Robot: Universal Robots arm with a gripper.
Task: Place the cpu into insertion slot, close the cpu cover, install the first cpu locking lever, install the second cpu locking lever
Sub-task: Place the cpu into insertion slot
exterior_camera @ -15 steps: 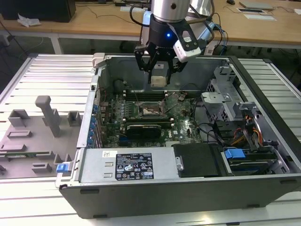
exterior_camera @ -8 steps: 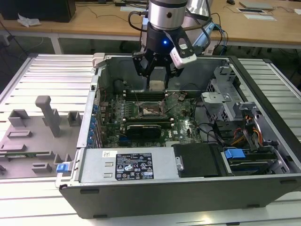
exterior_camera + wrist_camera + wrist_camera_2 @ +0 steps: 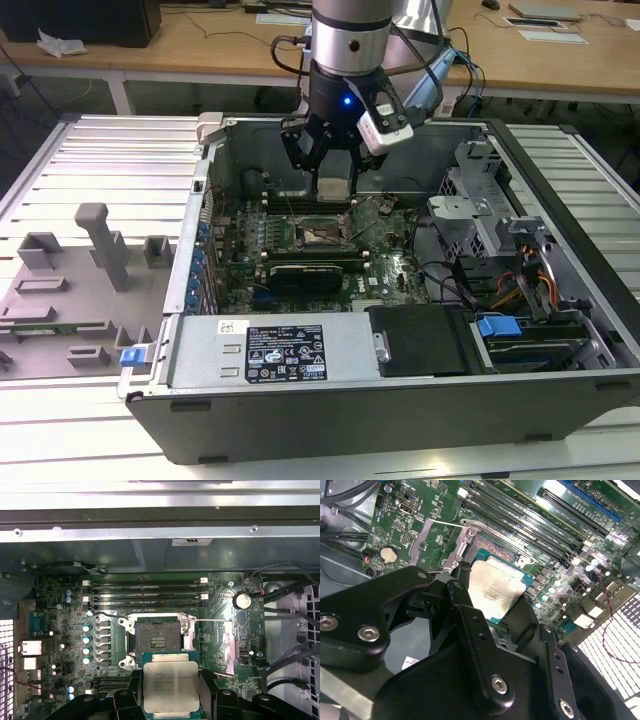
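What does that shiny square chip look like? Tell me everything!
The cpu is a flat square chip with a dull silvery metal top, faint print and a green edge around it. The gripper pinches it by two opposite sides, holding it in the air over the motherboard, near the empty insertion slot but not in it.

Case: open grey metal computer case (image 3: 400, 410) sits on the slatted metal table (image 3: 90, 150), with the green motherboard (image 3: 395, 265) lying flat inside.
Slot: square black-rimmed insertion slot (image 3: 157, 640) is mid-board, with the long black memory slots (image 3: 145, 592) just beside it.
Cpu: small flat silvery square cpu (image 3: 171, 685) is pinched in the black tool (image 3: 333, 188), above the board, near the slot, apart from it.
Cover: thin silver cpu cover (image 3: 421, 540) stands swung open at the slot's side.
Fixtures: grey plastic blocks (image 3: 100, 240) are on the table, outside the case, on the exterior view's left.
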